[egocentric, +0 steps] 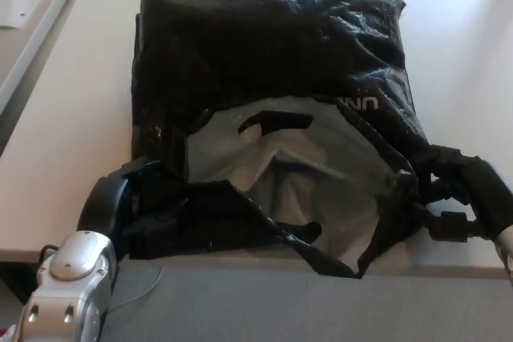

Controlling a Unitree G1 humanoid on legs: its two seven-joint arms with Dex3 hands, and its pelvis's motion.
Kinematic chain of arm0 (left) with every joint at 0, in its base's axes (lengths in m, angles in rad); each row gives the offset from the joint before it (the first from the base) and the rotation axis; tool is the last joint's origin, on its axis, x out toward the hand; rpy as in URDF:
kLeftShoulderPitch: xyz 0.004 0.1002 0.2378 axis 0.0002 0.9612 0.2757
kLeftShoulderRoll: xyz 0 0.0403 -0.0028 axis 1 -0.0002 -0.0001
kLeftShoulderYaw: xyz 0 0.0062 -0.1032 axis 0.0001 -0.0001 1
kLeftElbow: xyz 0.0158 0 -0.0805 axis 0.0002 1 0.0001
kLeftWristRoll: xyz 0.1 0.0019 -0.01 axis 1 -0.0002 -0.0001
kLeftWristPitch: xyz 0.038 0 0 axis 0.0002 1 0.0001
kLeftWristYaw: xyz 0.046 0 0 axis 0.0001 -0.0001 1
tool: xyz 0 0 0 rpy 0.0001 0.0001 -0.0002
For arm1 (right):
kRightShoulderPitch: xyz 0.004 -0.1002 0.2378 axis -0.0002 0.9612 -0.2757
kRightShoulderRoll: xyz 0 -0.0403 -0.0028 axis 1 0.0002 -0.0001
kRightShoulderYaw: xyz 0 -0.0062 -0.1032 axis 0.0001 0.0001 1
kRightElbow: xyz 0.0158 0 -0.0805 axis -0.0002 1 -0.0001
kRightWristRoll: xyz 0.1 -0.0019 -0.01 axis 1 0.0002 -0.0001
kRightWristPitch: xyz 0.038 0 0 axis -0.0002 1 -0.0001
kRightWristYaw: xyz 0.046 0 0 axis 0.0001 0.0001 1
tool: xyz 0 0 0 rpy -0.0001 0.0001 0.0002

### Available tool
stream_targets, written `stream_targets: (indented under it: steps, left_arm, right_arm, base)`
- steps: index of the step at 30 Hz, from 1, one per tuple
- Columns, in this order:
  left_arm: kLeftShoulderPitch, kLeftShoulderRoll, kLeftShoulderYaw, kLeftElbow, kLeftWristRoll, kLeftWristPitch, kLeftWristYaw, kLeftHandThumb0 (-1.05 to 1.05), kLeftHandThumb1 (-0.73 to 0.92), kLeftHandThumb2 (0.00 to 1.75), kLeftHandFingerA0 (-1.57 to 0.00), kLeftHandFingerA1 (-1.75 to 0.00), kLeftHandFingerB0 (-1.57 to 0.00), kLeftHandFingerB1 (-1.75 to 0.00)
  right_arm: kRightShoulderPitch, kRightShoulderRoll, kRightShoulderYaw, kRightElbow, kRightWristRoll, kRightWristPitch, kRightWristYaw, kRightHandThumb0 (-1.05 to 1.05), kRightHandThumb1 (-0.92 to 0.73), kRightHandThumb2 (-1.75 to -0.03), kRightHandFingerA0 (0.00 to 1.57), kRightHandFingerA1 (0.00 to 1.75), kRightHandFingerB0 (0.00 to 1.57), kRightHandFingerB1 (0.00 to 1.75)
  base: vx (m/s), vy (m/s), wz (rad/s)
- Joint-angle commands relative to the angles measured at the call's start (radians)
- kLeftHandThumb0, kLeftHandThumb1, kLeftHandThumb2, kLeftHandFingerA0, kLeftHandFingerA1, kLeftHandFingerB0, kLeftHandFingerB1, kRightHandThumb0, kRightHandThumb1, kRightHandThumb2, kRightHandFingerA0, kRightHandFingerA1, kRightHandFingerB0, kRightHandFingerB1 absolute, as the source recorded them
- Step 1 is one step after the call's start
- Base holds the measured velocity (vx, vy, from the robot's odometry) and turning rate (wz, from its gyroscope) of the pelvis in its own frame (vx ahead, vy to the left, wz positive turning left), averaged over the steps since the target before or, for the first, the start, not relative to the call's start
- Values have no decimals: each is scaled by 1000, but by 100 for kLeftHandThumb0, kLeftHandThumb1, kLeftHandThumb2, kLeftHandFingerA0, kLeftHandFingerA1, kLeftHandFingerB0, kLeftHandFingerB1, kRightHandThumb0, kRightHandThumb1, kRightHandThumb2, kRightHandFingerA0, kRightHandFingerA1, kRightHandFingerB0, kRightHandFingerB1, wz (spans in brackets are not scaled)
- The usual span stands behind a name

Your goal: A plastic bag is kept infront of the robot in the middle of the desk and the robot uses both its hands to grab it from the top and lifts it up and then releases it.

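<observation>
The black plastic bag (272, 78) lies at the desk's (72, 158) near edge, its open mouth between both hands: left hand (148, 206) and right hand (449, 186) each clutch its rim.

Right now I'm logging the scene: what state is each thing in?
plastic bag: lying on the desk, mouth open toward the robot, grey lining showing.
left hand: at the bag's near left edge; grip hidden.
right hand: at the bag's right edge; grip unclear.
desk: bag resting on it.
</observation>
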Motion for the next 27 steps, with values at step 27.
stream_targets:
  steps: [27]
  left_arm:
    - [31, -21, -51, -193, 45, -11, 62, -16, 66, 59, -83, -175, -62, -175]
  right_arm:
    - [-30, 101, -30, -104, 60, 34, 9, -5, -72, -58, 80, 175, 65, 175]
  base:
    - [0, 0, 0]
